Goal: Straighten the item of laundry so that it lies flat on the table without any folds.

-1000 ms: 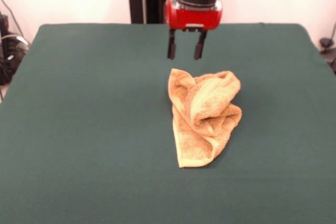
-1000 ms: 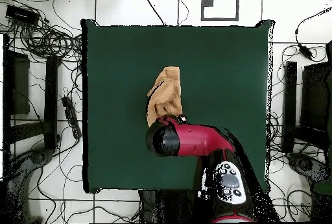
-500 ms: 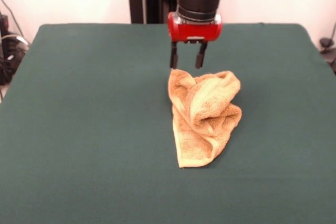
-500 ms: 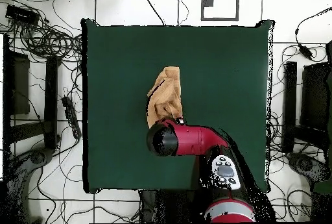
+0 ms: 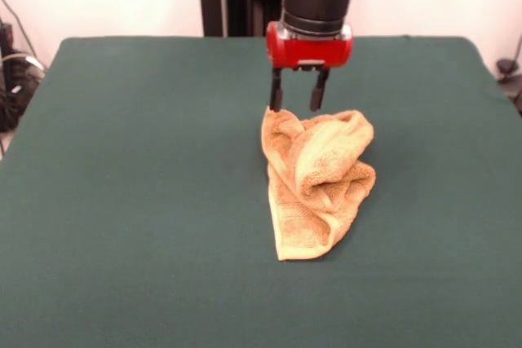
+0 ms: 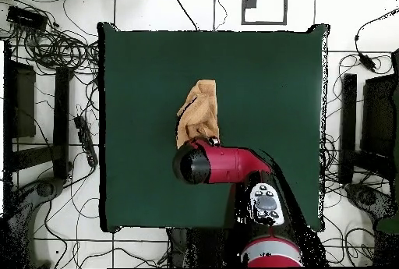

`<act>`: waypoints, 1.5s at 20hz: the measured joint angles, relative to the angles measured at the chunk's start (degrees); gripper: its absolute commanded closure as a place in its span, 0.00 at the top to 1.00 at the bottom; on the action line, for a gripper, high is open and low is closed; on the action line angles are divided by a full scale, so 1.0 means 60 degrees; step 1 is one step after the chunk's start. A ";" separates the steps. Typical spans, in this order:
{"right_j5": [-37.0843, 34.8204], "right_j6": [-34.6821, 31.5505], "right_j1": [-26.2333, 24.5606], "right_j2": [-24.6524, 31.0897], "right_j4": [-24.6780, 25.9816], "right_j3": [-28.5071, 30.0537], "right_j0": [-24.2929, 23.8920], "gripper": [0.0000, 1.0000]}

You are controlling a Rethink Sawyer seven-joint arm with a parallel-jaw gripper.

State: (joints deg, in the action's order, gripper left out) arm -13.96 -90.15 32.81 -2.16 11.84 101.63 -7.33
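**Gripper poised over the towel's far edge**

The gripper (image 5: 297,100) hung with its two dark fingers (image 5: 276,98) spread apart and holding nothing, their tips just at the far edge of the towel (image 5: 316,181), at about 12 o'clock on the cloth in the front view. The orange-tan towel lay crumpled near the middle of the green table (image 5: 130,193), bunched into rolled folds at its far end and tapering to a flatter corner toward 6 o'clock. Seen from overhead, the red arm (image 6: 226,164) covered the towel's (image 6: 198,114) 6 o'clock end, and the rest stretched toward 12 o'clock.
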 measured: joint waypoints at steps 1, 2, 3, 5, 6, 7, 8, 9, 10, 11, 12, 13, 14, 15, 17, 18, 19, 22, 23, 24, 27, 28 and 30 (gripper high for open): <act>0.0000 0.0000 0.0013 -0.0001 0.0002 -0.0083 0.0044 1.00; 0.0000 0.0000 0.0016 -0.0001 0.0000 -0.0140 0.0065 1.00; 0.0000 0.0000 0.0015 -0.0002 0.0001 -0.0208 0.0089 1.00; 0.0000 0.0000 0.0014 -0.0003 0.0002 -0.0296 0.0121 1.00; 0.0000 0.0000 0.0013 -0.0003 0.0002 -0.0317 0.0128 1.00; 0.0000 0.0000 0.0002 -0.0009 0.0002 -0.0377 0.0145 1.00; 0.0000 0.0000 -0.0009 -0.0015 0.0002 -0.0437 0.0163 1.00; -0.0002 0.0000 -0.0025 -0.0022 0.0006 -0.0490 0.0173 1.00; -0.0002 0.0000 -0.0041 -0.0030 0.0004 -0.0530 0.0177 1.00; -0.0002 0.0000 -0.0064 -0.0041 0.0008 -0.0576 0.0175 1.00; 0.0000 0.0000 -0.0088 -0.0059 0.0026 -0.0617 0.0173 1.00; 0.0000 0.0000 -0.0114 -0.0086 0.0050 -0.0653 0.0175 1.00; 0.0000 0.0000 -0.0135 -0.0112 0.0069 -0.0678 0.0176 1.00; 0.0000 0.0000 -0.0201 -0.0185 0.0101 -0.0718 0.0173 1.00; 0.0002 0.0000 -0.0293 -0.0231 0.0117 -0.0734 0.0172 1.00; 0.0002 0.0000 -0.0334 -0.0244 0.0125 -0.0738 0.0171 1.00; 0.0002 0.0000 -0.0431 -0.0250 0.0153 -0.0738 0.0161 1.00; 0.0002 0.0000 -0.0544 -0.0249 0.0218 -0.0738 0.0149 1.00; 0.0002 0.0000 -0.0567 -0.0249 0.0258 -0.0739 0.0149 1.00; 0.0002 0.0000 -0.0573 -0.0250 0.0295 -0.0739 0.0154 1.00; 0.0004 0.0000 -0.0589 -0.0264 0.0404 -0.0739 0.0175 1.00; 0.0002 0.0000 -0.0592 -0.0271 0.0422 -0.0740 0.0185 1.00; 0.0002 0.0000 -0.0616 -0.0282 0.0440 -0.0742 0.0199 1.00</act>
State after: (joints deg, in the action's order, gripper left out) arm -13.95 -90.15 29.11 -3.85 14.48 97.18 -6.14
